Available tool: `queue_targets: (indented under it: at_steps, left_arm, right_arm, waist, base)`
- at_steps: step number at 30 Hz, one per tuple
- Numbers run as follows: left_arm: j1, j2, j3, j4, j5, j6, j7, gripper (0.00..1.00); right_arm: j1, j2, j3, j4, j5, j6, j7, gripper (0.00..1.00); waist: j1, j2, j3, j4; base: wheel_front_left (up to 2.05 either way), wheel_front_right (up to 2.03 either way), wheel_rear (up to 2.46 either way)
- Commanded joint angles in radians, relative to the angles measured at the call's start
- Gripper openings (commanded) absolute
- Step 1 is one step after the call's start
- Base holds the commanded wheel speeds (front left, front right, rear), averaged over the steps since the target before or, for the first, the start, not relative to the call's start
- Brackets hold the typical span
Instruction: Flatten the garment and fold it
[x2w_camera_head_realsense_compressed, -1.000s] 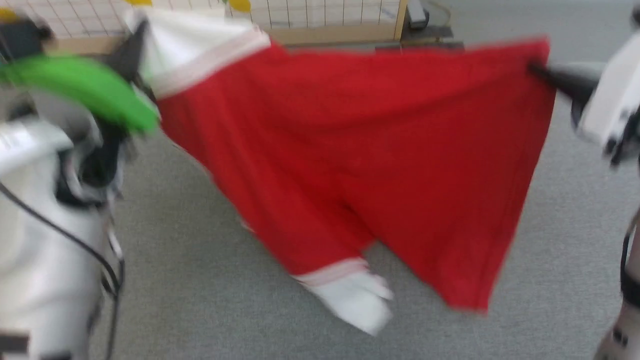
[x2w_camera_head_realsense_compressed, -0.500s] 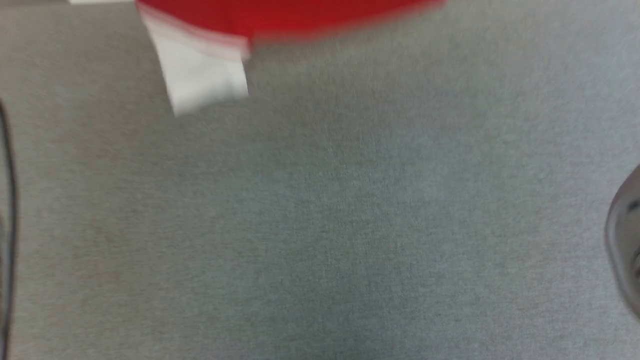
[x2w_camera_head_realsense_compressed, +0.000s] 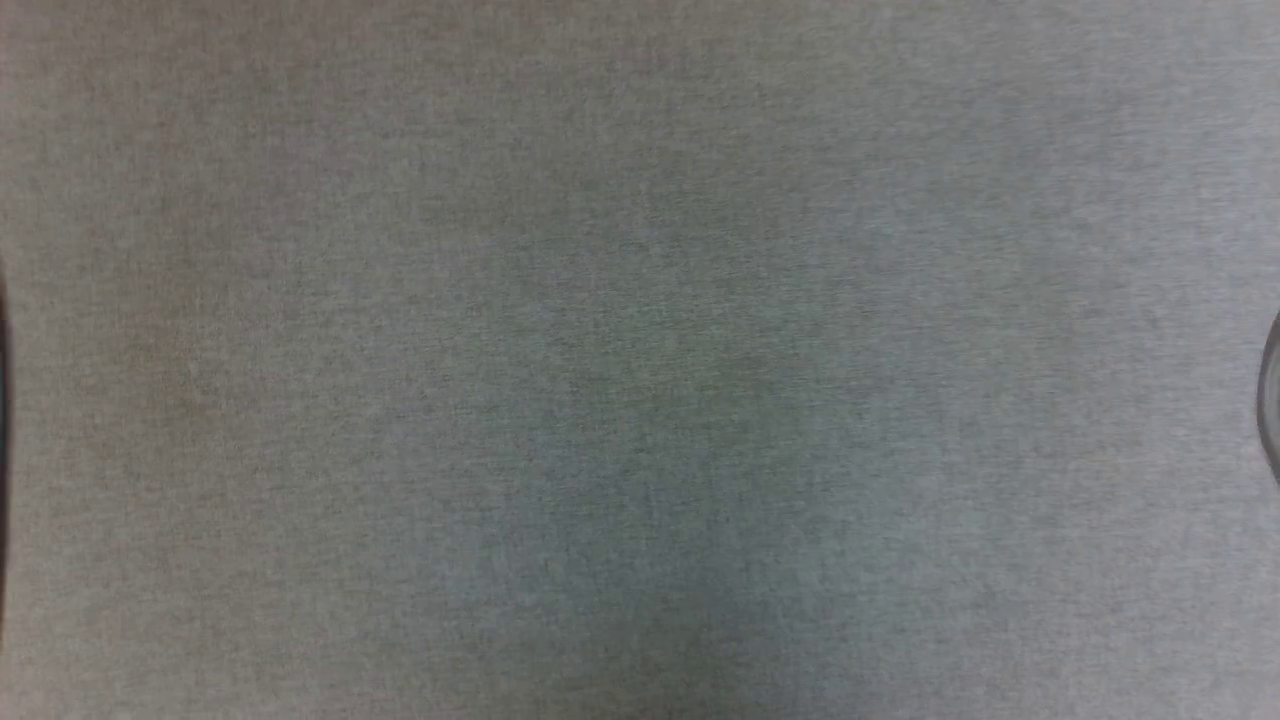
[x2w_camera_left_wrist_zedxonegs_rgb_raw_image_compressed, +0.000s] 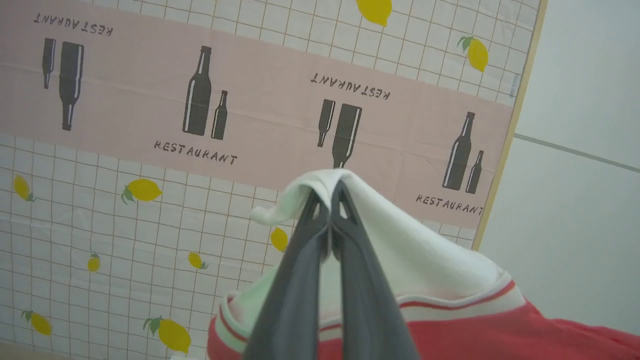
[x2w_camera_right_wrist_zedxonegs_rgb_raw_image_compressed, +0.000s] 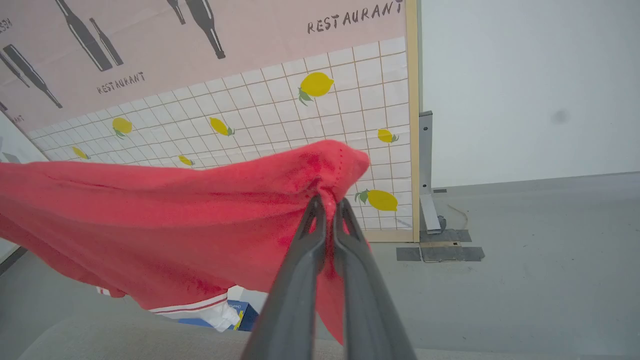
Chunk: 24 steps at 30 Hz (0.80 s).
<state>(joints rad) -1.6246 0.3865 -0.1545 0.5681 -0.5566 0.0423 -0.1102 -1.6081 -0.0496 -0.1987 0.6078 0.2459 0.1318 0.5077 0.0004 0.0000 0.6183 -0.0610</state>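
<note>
**A:** What does the left claw (x2w_camera_left_wrist_zedxonegs_rgb_raw_image_compressed: 330, 192) have?

**B:** Its two long, tapered dark fingers (x2w_camera_left_wrist_zedxonegs_rgb_raw_image_compressed: 297, 300) are pressed together on a fold of soft white sleeve. The sleeve belongs to the red jersey-style T-shirt with white short sleeves (x2w_camera_left_wrist_zedxonegs_rgb_raw_image_compressed: 425, 260). The cloth drapes over the tips like a small tent. Below it runs the red-and-white striped trim (x2w_camera_left_wrist_zedxonegs_rgb_raw_image_compressed: 450, 302), then red knit.

**A:** And the right claw (x2w_camera_right_wrist_zedxonegs_rgb_raw_image_compressed: 327, 205)?

**B:** Clenched as well, pinching a puckered corner of the fuzzy red body (x2w_camera_right_wrist_zedxonegs_rgb_raw_image_compressed: 175, 220). The T-shirt hangs in the air between the two claws in a long sagging swag. A crumpled white sleeve end (x2w_camera_right_wrist_zedxonegs_rgb_raw_image_compressed: 215, 315) dangles at its lowest part.

**A:** What's behind it?

**B:** A flat wood-framed screen (x2w_camera_right_wrist_zedxonegs_rgb_raw_image_compressed: 350, 115) printed with a white grid, yellow lemons and a pink band of dark bottles. Beside it are a smooth pale wall (x2w_camera_right_wrist_zedxonegs_rgb_raw_image_compressed: 525, 75) and a matte grey floor (x2w_camera_right_wrist_zedxonegs_rgb_raw_image_compressed: 525, 290).

**A:** And the head view?

**B:** A flat grey surface with a fine, felt-like weave (x2w_camera_head_realsense_compressed: 640, 360).
</note>
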Motion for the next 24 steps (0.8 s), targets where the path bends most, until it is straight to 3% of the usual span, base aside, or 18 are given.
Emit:
queue_targets:
  at_steps: [1, 9, 14, 19, 24]
  left_arm:
    - [0.027, -0.002, -0.001, 0.01, -0.014, -0.017, -0.014, 0.0]
    - [0.24, -0.042, -0.027, 0.035, -0.089, -0.128, -0.054, 0.0]
    - [0.485, -0.067, -0.042, -0.043, -0.147, -0.154, -0.081, 0.0]
    - [0.82, -0.086, -0.034, -0.182, -0.208, -0.138, -0.088, 0.0]
    - [1.213, -0.115, -0.02, -0.332, -0.26, -0.057, -0.086, 0.0]
  right_arm:
    - [0.031, -0.001, 0.012, 0.009, 0.009, -0.001, -0.015, 0.0]
    - [0.263, -0.036, 0.097, -0.007, 0.143, -0.001, -0.033, 0.0]
    - [0.495, -0.067, 0.134, -0.066, 0.276, -0.001, -0.058, 0.0]
    - [0.765, -0.09, 0.173, -0.155, 0.367, -0.001, -0.086, 0.0]
    - [1.06, -0.122, 0.219, -0.261, 0.373, -0.001, -0.132, 0.0]
  waist:
    - [-0.0004, 0.0, 0.006, 0.021]
    - [-0.0004, 0.0, -0.102, 0.068]
    - [-0.0004, 0.0, -0.247, 0.097]
    - [-0.0004, 0.0, -0.388, 0.116]
    - [-0.0004, 0.0, -0.492, 0.131]
  base:
    - [0.0, 0.0, 0.0]
    - [0.0, 0.0, 0.0]
    - [0.0, 0.0, 0.0]
    - [0.0, 0.0, 0.0]
    - [0.0, 0.0, 0.0]
